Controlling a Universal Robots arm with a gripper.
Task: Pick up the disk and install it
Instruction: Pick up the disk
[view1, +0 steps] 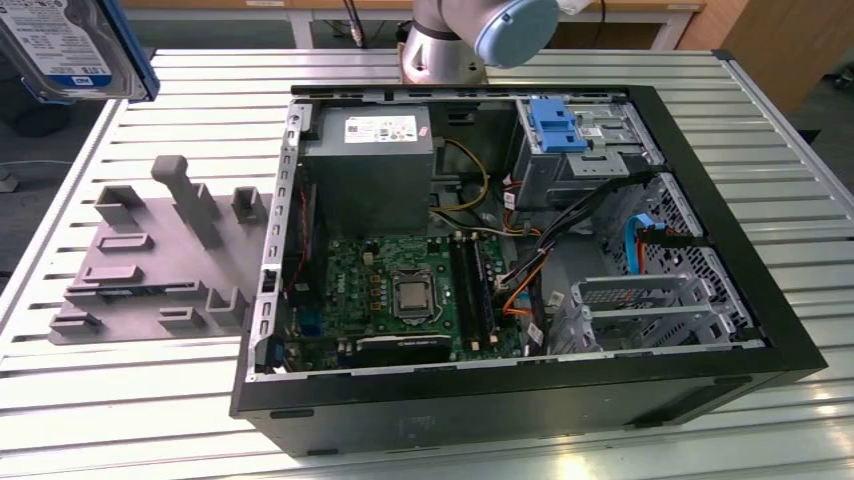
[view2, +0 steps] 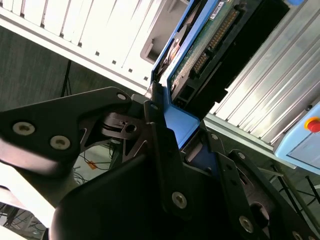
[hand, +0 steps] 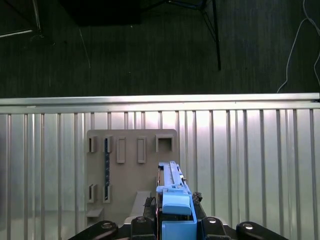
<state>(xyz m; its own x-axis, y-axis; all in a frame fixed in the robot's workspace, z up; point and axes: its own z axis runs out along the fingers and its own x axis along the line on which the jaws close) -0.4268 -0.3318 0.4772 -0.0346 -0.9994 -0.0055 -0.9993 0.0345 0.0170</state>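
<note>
Disk (hand: 171, 180) clamped in the gripper (hand: 176, 220)
Jaws pinched its blue carrier; in the exterior view the disk (view1: 74, 45) hung at 10 o'clock from the open computer case (view1: 534, 405).

The disk (view1: 64, 45) is silver with a white-and-blue label, framed in blue plastic, and the jaws are black. The worktop (view1: 134, 400) is ribbed silver metal. The fixture board (view1: 160, 250) is plain grey, and the computer case (view1: 534, 410) is black, with a green motherboard (view1: 400, 290) and a grey power-supply box (view1: 367, 175).
</note>
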